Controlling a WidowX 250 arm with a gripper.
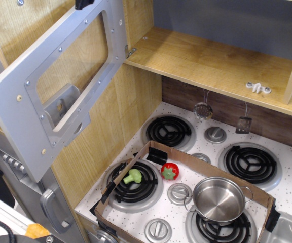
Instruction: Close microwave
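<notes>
1. One thing decides progress here, and it is not done: the microwave (60, 86) door stands swung wide to the left, its inner face and clear window turned toward the camera, well away from the wooden compartment (207, 55) it should cover.
2. The door hangs from hinges at its right edge, beside the left end of the compartment shelf, and its free end reaches far down and left over the grey cabinet (14, 162).
3. Only a small dark piece of the claw (83, 3) shows, at the very top edge of the picture, just above the door's upper rim. Whether it touches the door cannot be told, and whether its jaws are released or clenched cannot be told either.
4. The compartment itself looks bare apart from a small white bracket (257, 87) on the shelf, so nothing seems to block the door's path.
5. What is left, as I judge it, is the whole closing swing: the door must be pushed from its outer side round to the right until it lies flush across the opening.
6. Below, the stovetop holds a cardboard tray (186, 163) with a steel pot (219, 199), a strawberry (169, 171) and a broccoli piece (133, 176); these lie well apart from the door and play no part.
</notes>
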